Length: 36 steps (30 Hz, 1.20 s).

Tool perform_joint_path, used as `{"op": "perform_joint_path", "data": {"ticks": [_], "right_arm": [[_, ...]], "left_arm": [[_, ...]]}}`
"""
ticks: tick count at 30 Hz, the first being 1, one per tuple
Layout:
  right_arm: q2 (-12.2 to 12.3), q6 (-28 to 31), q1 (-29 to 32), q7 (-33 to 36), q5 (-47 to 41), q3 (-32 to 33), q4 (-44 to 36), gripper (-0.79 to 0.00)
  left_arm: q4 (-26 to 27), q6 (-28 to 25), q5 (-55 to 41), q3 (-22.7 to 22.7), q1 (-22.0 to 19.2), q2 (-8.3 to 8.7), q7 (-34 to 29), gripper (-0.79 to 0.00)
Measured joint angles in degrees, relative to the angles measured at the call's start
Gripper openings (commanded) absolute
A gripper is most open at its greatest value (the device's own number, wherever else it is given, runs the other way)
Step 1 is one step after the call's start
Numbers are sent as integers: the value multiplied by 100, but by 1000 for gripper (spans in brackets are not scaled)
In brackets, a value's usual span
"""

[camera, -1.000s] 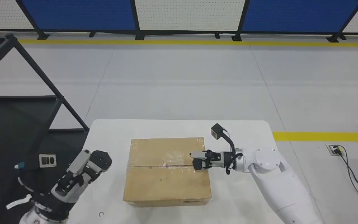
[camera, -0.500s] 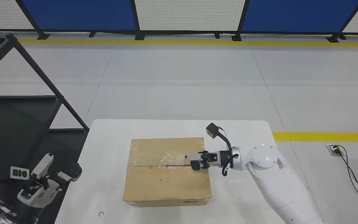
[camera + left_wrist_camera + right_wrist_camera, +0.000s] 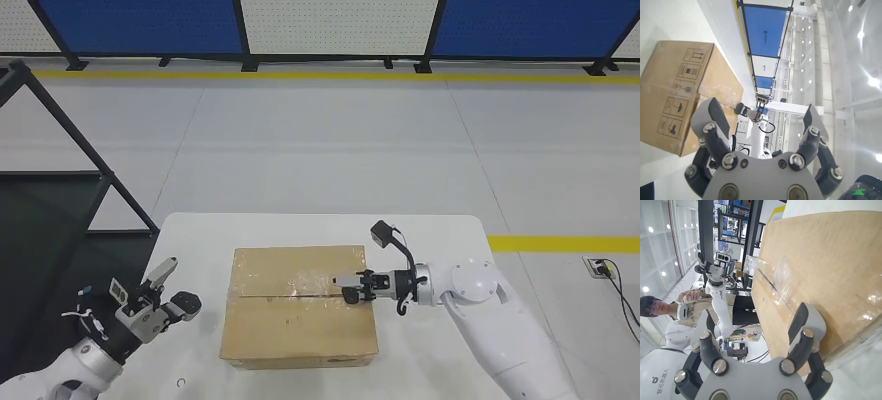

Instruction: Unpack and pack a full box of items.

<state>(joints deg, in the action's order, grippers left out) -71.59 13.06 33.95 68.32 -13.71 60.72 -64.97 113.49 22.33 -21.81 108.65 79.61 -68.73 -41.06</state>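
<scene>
Cardboard box (image 3: 300, 305) is sitting closed on the white table (image 3: 200, 235), roughly mid-table. Flaps are lying flat, seam is running L-R across the top w/ clear tape (image 3: 780, 275) wrinkling over it. Handling symbols are showing on the side panel facing the L arm

R gripper (image 3: 348, 288) is hanging over the box top at its R edge, right at the seam end, pointing inward along the seam. Jaws are standing apart, nothing btwn them. One finger (image 3: 800, 321) is lying low over the top panel just beside the tape, can't tell if it's actually touching. The other finger is sticking out in free air, clear of the cardboard

L gripper (image 3: 762, 106) is sitting off the box's L side, near the table's L edge, apart from the cardboard and aiming toward the box's L face. Jaws are spread wide, gripping nothing

Lid's shut, so contents are staying hidden
</scene>
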Motion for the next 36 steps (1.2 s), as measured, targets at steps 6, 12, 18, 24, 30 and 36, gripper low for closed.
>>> {"op": "perform_joint_path", "data": {"ticks": [6,12,18,24,30,36], "right_arm": [[30,23,77,-15,-6,34,-64,0],[52,111,83,38,17,33,-122,0],[53,135,48,47,24,-24,-126,0],[55,163,51,2,-12,-51,-78,0],[51,165,-14,23,-45,-99,-30,0],[41,156,-52,27,-49,-170,-29,0]], "left_arm": [[6,-21,-53,6,16,-2,17,0],[-76,-340,-105,-331,51,-20,400,0],[-138,-468,-71,-538,8,-20,606,0],[-144,-467,-71,-546,21,-21,614,0],[-534,-324,-266,-919,-308,-46,1078,0],[-804,-324,-432,-1320,-727,-71,1335,0]]}}
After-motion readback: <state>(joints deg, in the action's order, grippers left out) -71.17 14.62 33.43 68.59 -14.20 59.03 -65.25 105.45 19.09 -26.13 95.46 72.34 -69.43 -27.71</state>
